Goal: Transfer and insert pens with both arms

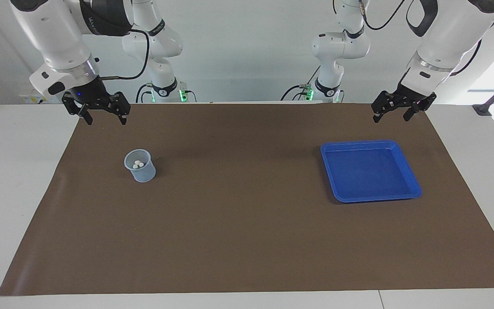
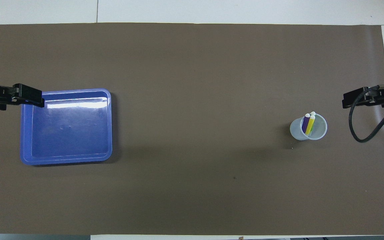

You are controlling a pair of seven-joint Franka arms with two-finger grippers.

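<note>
Pens (image 2: 308,124) upright in cup (image 1: 140,165); both arms raised, jaws open.

Pale lettering runs along the black band of the right arm (image 1: 101,19) near its elbow joint, but it is too small to make out. Small round marks sit on the black collars of the two smaller arms; they cannot be read either.

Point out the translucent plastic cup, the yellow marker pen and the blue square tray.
Translucent plastic cup (image 1: 140,171): facing view, its outer wall.
Yellow marker pen (image 2: 310,125): overhead view, its barrel.
Blue square tray (image 1: 371,143): facing view, rim nearest the robots.
</note>
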